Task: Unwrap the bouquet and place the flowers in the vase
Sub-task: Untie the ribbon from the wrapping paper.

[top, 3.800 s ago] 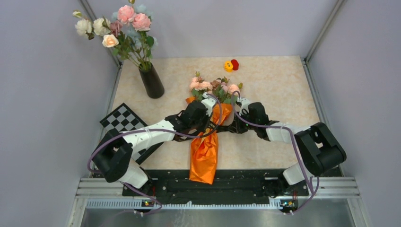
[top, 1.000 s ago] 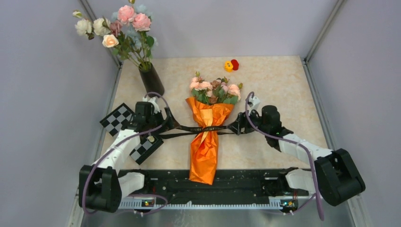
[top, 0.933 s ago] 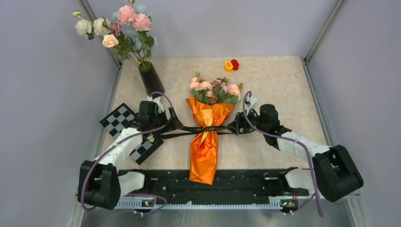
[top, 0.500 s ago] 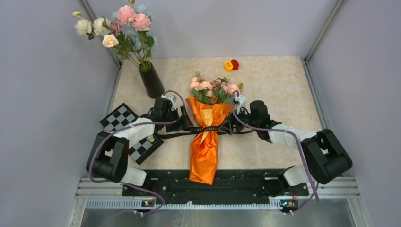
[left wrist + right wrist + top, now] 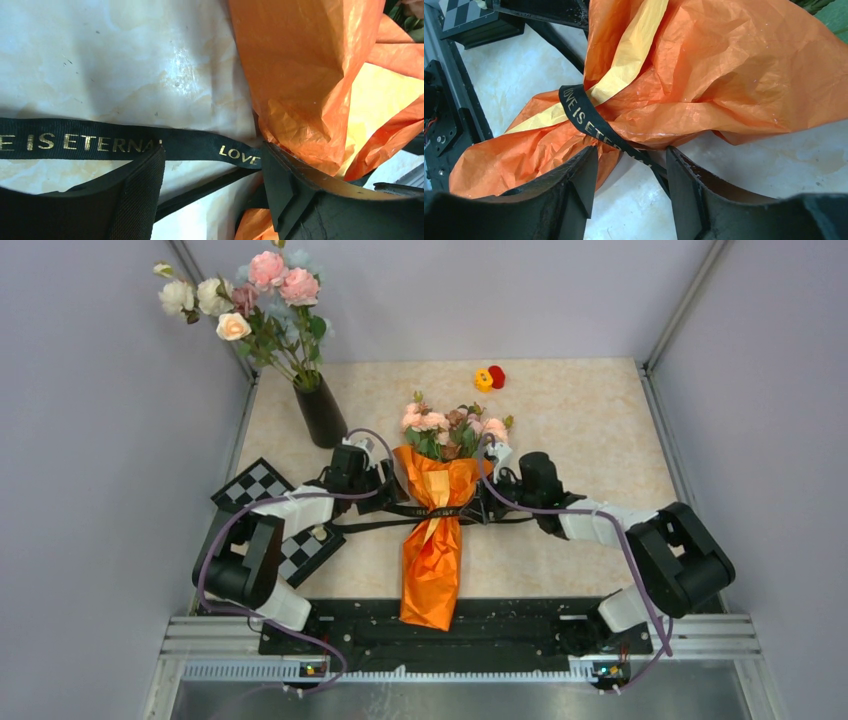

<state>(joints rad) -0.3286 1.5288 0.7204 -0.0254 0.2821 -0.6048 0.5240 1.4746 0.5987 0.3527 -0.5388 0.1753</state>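
Note:
The bouquet [image 5: 433, 540] lies mid-table, an orange paper cone [image 5: 300, 75] [image 5: 724, 75] with pink and peach flowers [image 5: 455, 430] at its far end. A black ribbon [image 5: 432, 511] with gold lettering still circles its waist. My left gripper [image 5: 388, 492] [image 5: 212, 172] is open against the cone's left side, the ribbon [image 5: 100, 142] running across just beyond its fingertips. My right gripper [image 5: 482, 502] [image 5: 630, 170] is open on the right side, the ribbon [image 5: 584, 117] passing between its jaws near the right finger [image 5: 681, 185]. The black vase [image 5: 322, 412] stands at the back left.
The vase holds a tall white-and-pink flower bunch [image 5: 255, 295]. One checkerboard block lies under the left arm. Small yellow and red heads [image 5: 489, 377] sit at the back. Grey walls and metal rails enclose the table.
From stretched out wide a second ago, both grippers have come inward to the cone's sides, and both jaws have narrowed. The ribbon ends now lie slack on the table.

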